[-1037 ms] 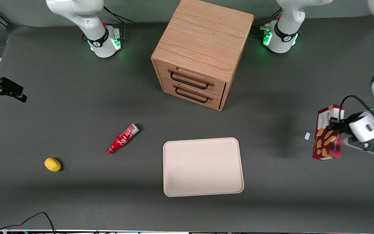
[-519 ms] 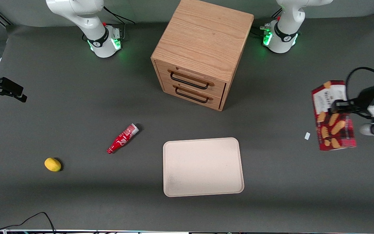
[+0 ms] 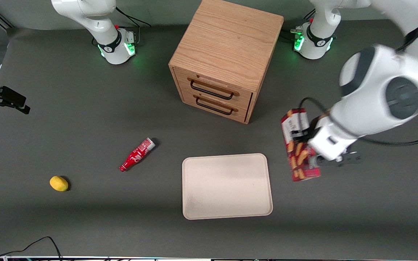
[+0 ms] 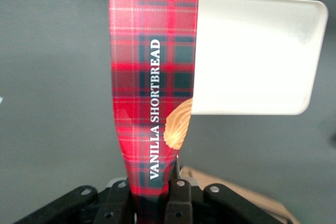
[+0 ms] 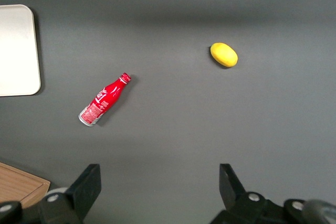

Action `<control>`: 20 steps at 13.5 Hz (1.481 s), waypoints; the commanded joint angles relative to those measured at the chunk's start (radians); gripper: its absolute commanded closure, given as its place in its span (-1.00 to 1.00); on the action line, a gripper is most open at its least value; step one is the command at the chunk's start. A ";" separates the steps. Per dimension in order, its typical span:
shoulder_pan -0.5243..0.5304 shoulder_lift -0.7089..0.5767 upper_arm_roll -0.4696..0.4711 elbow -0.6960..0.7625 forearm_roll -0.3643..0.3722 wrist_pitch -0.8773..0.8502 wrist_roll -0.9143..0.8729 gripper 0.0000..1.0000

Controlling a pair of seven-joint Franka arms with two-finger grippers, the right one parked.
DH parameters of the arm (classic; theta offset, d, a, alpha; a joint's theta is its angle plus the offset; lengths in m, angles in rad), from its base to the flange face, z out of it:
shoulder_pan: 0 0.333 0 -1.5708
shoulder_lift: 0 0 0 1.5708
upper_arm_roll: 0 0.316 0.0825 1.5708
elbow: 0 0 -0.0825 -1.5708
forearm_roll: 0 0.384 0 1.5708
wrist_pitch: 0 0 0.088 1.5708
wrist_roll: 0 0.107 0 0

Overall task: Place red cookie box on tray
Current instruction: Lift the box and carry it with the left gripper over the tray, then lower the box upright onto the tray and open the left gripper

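Note:
The red cookie box (image 3: pixel 299 145), dark-red plaid with cookie pictures, hangs in the air in my left gripper (image 3: pixel 308 143), which is shut on it. The box is held above the table beside the tray (image 3: pixel 226 185), toward the working arm's end, clear of the tray's rim. In the left wrist view the box (image 4: pixel 152 93) reads "VANILLA SHORTBREAD" and runs out from between the fingers (image 4: pixel 181 200), with the cream tray (image 4: pixel 252 56) partly covered by it. The tray holds nothing.
A wooden two-drawer cabinet (image 3: pixel 225 58) stands farther from the front camera than the tray. A small red bottle (image 3: pixel 137 154) and a yellow lemon (image 3: pixel 59 183) lie toward the parked arm's end. A corner of the cabinet (image 4: pixel 236 192) shows by the fingers.
My left gripper has carried the cookie box from the working arm's edge of the table toward the tray, now close beside it. The arm has swung into view above.

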 commanded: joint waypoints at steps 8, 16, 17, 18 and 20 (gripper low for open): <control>-0.073 0.308 0.015 -0.057 0.140 0.521 -0.111 1.00; -0.075 0.334 0.015 -0.059 0.225 0.541 -0.126 -1.00; -0.078 0.332 0.015 -0.059 0.225 0.540 -0.129 -1.00; -0.078 0.328 0.015 -0.059 0.225 0.534 -0.132 -1.00; -0.073 0.322 0.015 -0.056 0.223 0.529 -0.132 -1.00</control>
